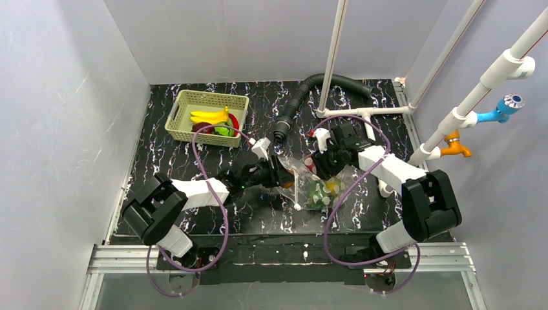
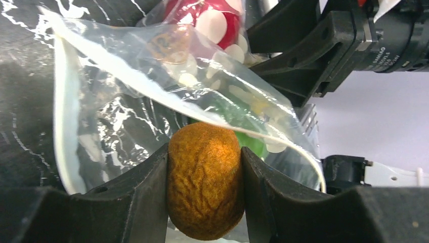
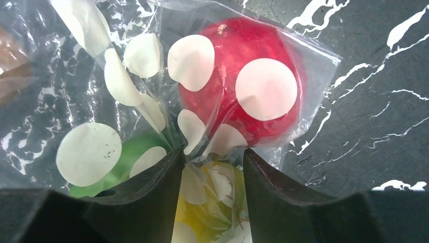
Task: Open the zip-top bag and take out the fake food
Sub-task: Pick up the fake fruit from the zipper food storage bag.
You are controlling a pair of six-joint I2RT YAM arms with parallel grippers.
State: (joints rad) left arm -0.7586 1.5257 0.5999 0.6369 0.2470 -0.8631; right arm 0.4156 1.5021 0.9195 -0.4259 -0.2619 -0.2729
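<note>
Left gripper (image 2: pixel 205 169) pinches brown fruit (image 2: pixel 205 192) at zip-top bag (image 2: pixel 126 76) holding red apple (image 3: pixel 253 45).

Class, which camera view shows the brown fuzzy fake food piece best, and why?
The left wrist view: the brown piece fills the foreground, clamped by the left hand. The top view shows only an orange speck there; the right wrist view, at most a brownish blur.

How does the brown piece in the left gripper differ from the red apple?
The brown piece is oval with dull, wrinkled skin; the red apple is round and glossy. The brown piece is clamped in the left gripper; the red apple lies inside the zip-top bag. Both are fake food.
</note>
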